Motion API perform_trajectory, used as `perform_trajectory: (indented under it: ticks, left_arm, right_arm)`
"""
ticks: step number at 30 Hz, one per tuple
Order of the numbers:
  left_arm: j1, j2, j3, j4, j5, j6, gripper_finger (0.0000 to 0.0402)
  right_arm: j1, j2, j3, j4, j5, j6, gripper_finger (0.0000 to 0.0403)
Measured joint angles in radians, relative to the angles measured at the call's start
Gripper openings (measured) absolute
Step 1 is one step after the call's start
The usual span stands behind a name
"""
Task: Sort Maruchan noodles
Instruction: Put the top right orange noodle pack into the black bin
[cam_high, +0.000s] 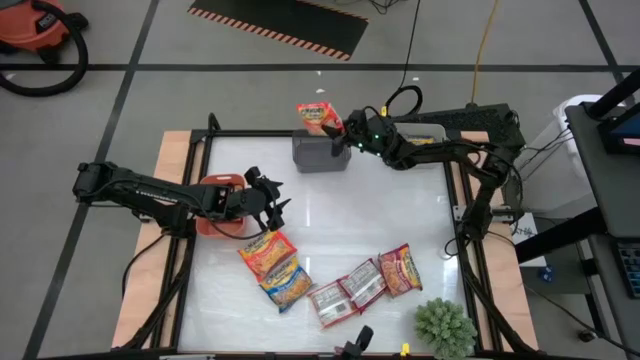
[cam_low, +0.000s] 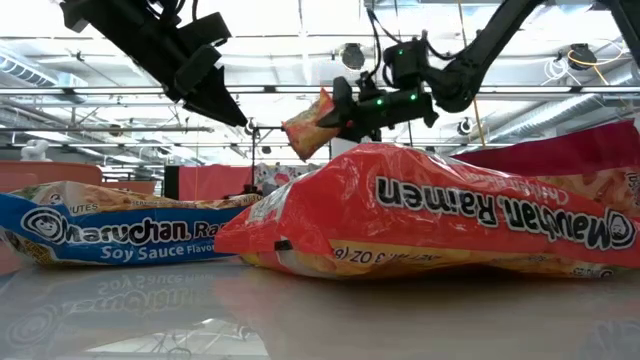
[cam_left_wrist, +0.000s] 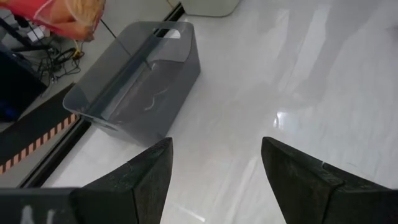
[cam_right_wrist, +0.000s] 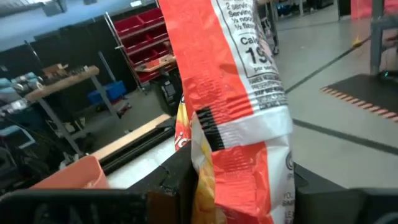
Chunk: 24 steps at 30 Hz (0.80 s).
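Red-trimmed packet (cam_high: 318, 117), grey bin (cam_high: 318, 153)

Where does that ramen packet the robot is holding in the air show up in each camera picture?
High view: the held packet, at the right gripper, above the grey bin.
Low view: top centre, right gripper.
Left wrist view: top corner; grey bin below.
Right wrist view: centre, close up.
Shared landmark: grey bin.

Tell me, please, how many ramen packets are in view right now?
6: one red packet held by the right gripper above the grey bin, two near the left gripper, three front centre. Others may be hidden in bins.
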Motion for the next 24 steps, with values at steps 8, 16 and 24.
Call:
perform_trajectory:
  ticks: [8,16,24]
  left_arm:
    - [0.0,0.0,0.001,-0.003,0.001,-0.013,0.025]
    - [0.0,0.001,0.001,-0.023,0.024,-0.033,0.025]
    - [0.002,0.001,0.001,0.001,0.025,0.005,0.025]
  right_arm:
    - [0.009,0.12,0.036,-0.004,0.052,0.162,0.012]
    - [0.032,0.161,0.048,-0.036,0.05,0.181,0.0126]
    - [0.068,0.16,0.048,-0.084,0.097,0.136,0.0126]
